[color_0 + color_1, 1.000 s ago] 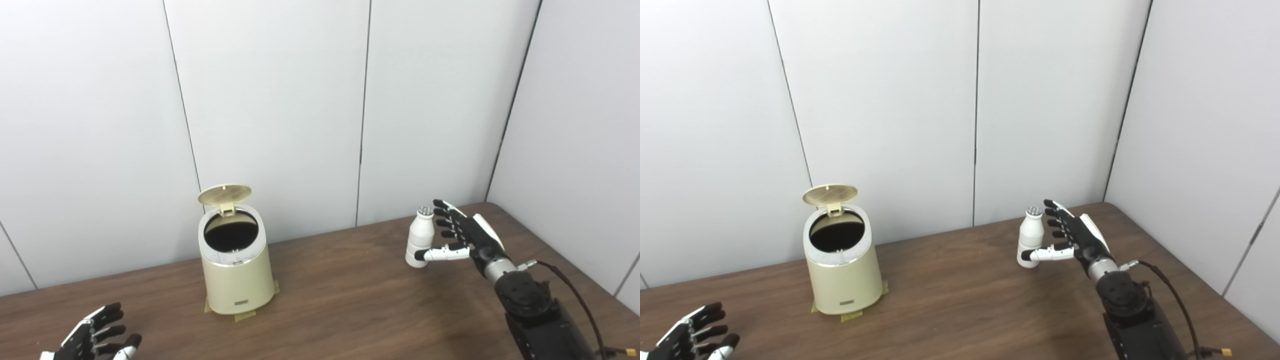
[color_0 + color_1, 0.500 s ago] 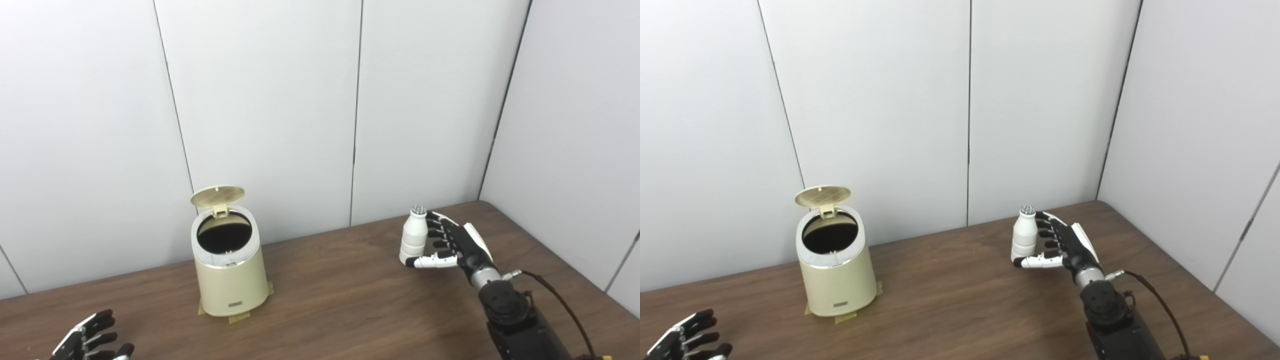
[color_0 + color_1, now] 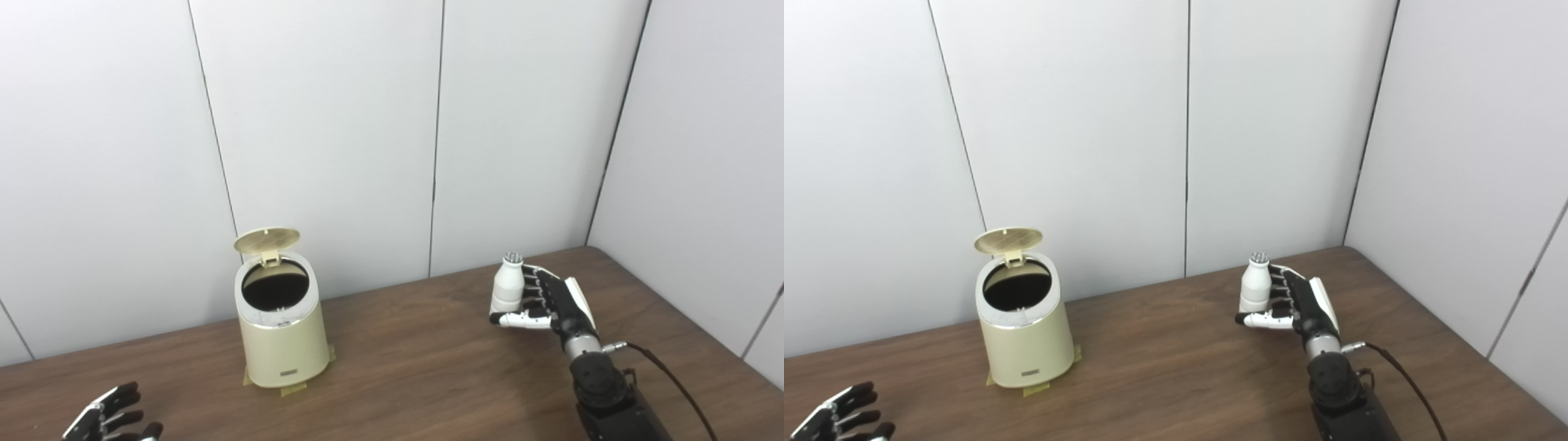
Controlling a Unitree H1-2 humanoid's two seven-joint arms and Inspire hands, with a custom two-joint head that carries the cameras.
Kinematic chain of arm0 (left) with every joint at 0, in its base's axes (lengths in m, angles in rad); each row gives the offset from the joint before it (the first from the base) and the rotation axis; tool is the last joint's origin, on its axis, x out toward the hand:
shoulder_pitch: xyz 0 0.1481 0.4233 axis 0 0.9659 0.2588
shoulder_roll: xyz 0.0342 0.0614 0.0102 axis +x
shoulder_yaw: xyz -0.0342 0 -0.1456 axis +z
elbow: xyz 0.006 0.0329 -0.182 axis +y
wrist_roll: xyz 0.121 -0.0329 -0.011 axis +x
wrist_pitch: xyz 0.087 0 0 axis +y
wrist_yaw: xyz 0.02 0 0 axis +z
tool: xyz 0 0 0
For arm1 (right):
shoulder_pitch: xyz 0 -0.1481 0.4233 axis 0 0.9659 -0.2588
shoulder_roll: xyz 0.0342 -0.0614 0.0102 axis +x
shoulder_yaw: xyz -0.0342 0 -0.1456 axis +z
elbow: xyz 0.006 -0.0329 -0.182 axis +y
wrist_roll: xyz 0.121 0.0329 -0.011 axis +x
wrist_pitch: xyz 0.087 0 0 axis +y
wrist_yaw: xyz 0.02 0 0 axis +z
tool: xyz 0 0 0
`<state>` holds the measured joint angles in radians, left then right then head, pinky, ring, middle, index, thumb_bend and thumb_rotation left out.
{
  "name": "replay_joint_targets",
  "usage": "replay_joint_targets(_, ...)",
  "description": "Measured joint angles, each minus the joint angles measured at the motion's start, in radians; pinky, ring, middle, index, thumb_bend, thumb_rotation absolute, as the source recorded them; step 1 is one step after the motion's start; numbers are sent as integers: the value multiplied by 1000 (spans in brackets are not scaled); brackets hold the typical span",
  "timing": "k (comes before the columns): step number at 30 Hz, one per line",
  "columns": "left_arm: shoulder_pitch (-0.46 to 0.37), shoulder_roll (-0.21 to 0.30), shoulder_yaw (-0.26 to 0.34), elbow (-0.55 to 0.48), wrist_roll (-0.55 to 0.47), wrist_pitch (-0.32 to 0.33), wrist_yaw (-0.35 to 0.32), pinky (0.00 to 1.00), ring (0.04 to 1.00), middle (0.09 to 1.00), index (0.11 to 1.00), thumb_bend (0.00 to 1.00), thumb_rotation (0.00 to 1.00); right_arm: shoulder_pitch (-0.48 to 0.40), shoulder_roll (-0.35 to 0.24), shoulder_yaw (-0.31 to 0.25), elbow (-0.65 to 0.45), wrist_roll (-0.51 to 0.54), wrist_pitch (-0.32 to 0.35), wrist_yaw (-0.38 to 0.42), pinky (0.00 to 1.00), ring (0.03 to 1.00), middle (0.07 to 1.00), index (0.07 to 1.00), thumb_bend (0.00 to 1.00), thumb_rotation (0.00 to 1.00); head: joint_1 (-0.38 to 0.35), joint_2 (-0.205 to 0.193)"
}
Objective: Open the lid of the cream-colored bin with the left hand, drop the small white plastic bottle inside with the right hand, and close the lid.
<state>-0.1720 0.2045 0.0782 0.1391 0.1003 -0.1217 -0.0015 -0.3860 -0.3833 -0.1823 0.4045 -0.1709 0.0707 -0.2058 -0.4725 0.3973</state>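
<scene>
The cream-colored bin (image 3: 282, 346) stands on the table left of centre, its round lid (image 3: 267, 240) tipped up at the back and its dark opening showing. The small white plastic bottle (image 3: 507, 283) stands upright on the table at the right. My right hand (image 3: 554, 300) is against the bottle's right side, fingers spread behind it and the thumb stretched along the front of its base, closing around it. My left hand (image 3: 104, 421) lies open at the bottom left corner, well away from the bin and partly cut off by the frame.
The brown wooden table (image 3: 416, 373) runs up to white wall panels at the back and on the right. Tape tabs hold the bin's base to the tabletop. A thin cable (image 3: 667, 376) trails from the right wrist.
My right hand has moved in toward the bottle, from a small gap to its fingers and thumb reaching around it. The left hand has sunk slightly lower. The camera shifted a little earlier.
</scene>
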Motion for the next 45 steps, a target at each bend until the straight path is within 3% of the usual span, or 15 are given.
replay_joint_targets(3, 0, 0, -1, -1, 1, 1, 0, 642, 745, 807, 828, 498, 75, -8, 0, 3, 23, -13, -20, -19, 435, 533, 623, 703, 705, 0, 0, 0)
replay_joint_targets(5, 1, 0, -1, -5, 3, 4, -1, 667, 757, 811, 833, 501, 83, -9, 0, 3, 30, -14, -42, -34, 378, 447, 493, 617, 569, 0, 0, 3)
replay_joint_targets(9, 1, 0, -1, -10, 2, 7, -3, 663, 756, 809, 831, 502, 68, -25, 2, 2, 75, -32, -80, -92, 303, 351, 423, 530, 524, 0, 0, 8)
replay_joint_targets(15, 2, 0, -1, -14, 4, 24, -4, 669, 760, 814, 837, 485, 10, -30, 7, 2, 92, -36, -116, -133, 300, 341, 414, 523, 521, 0, 0, 8)
replay_joint_targets(24, 2, 0, -1, -17, 7, 31, -4, 679, 759, 812, 836, 489, 0, -30, 23, 7, 84, -54, -136, -154, 305, 353, 428, 521, 523, 0, 6, 14)
replay_joint_targets(36, 10, -3, -11, -50, 39, 53, 0, 678, 758, 808, 832, 494, 0, -33, 80, 70, -181, -104, -102, -126, 292, 349, 430, 525, 523, 0, 69, 9)
replay_joint_targets(45, 8, -22, -18, -27, 43, 28, 10, 674, 740, 791, 824, 531, 0, -144, 160, 126, -260, -127, -52, -69, 287, 352, 436, 520, 525, 0, 130, -5)
